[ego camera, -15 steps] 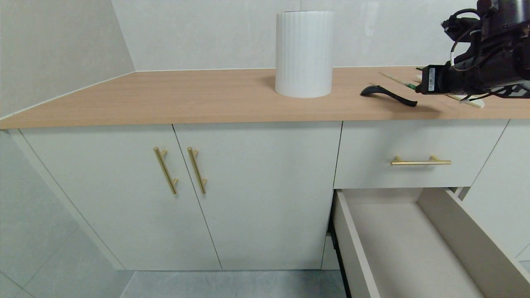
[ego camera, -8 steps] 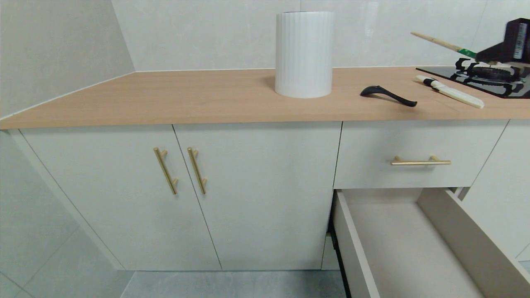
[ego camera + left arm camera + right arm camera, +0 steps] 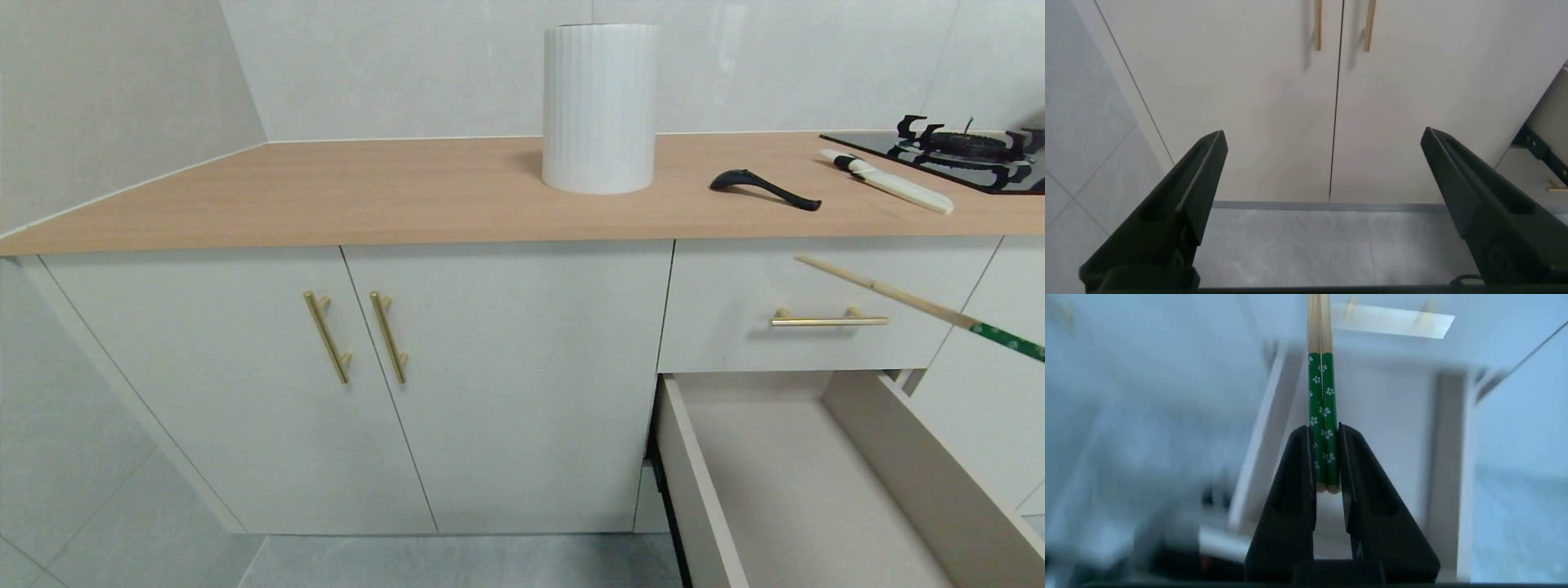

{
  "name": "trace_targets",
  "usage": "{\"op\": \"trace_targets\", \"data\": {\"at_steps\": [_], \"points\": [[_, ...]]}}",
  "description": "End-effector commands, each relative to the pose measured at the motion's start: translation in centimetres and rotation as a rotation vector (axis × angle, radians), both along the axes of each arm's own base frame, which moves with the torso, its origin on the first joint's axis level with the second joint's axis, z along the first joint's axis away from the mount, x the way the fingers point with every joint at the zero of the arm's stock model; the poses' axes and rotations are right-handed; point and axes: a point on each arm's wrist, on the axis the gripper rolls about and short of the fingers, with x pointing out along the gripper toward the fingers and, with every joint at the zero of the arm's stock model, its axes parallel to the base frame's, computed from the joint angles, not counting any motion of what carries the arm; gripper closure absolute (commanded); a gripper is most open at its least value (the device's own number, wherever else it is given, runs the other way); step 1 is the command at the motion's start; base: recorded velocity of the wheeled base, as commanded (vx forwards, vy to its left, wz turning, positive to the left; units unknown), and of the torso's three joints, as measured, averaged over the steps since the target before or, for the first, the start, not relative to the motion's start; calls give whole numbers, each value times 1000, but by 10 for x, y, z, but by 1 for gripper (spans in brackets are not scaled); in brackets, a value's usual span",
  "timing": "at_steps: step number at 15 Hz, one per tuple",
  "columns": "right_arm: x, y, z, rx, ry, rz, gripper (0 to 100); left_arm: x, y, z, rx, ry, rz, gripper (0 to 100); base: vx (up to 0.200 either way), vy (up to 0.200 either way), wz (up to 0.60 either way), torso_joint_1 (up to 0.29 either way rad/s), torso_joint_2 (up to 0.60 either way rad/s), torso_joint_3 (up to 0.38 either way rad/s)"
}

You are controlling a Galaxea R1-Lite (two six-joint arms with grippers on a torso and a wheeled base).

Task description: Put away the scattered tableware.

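Over the open drawer (image 3: 939, 490), right tool (image 3: 1325, 437) pinches chopsticks (image 3: 898, 298) by green ends, seemingly for dropping in; left tool (image 3: 1324, 140) spread, empty.

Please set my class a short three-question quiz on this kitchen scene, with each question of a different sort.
1. True or false: the right gripper is shut on the wooden chopsticks with green flowered ends.
2. Which is pulled open?
A. the double cupboard doors
B. the lower cream drawer
C. the upper drawer with the brass handle
3. On the light wooden countertop, what lies between the tall white ribbed container and the white knife with a black band?

Key:
1. True.
2. B.
3. The black curved spoon.
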Motion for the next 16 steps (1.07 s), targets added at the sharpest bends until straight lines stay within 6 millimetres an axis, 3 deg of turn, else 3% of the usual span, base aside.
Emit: {"op": "trace_targets", "data": {"at_steps": [1,4,5,6,9,12,16], "points": [[-17,-2,-14,-11,21,47,100,0,0,0,0,-1,1,0,0,0,0,0,0,0],[11,3,-33,-55,220,56,100,0,0,0,0,0,1,0,0,0,0,0,0,0],[11,3,-33,-55,220,56,100,0,0,0,0,0,1,0,0,0,0,0,0,0],[34,7,-49,-77,371,57,100,0,0,0,0,0,1,0,0,0,0,0,0,0],[73,14,-78,-104,564,53,100,0,0,0,0,0,1,0,0,0,0,0,0,0],[120,22,-124,-110,792,20,100,0,0,0,0,0,1,0,0,0,0,0,0,0],[166,29,-170,-44,789,-80,100,0,0,0,0,0,1,0,0,0,0,0,0,0]]}}
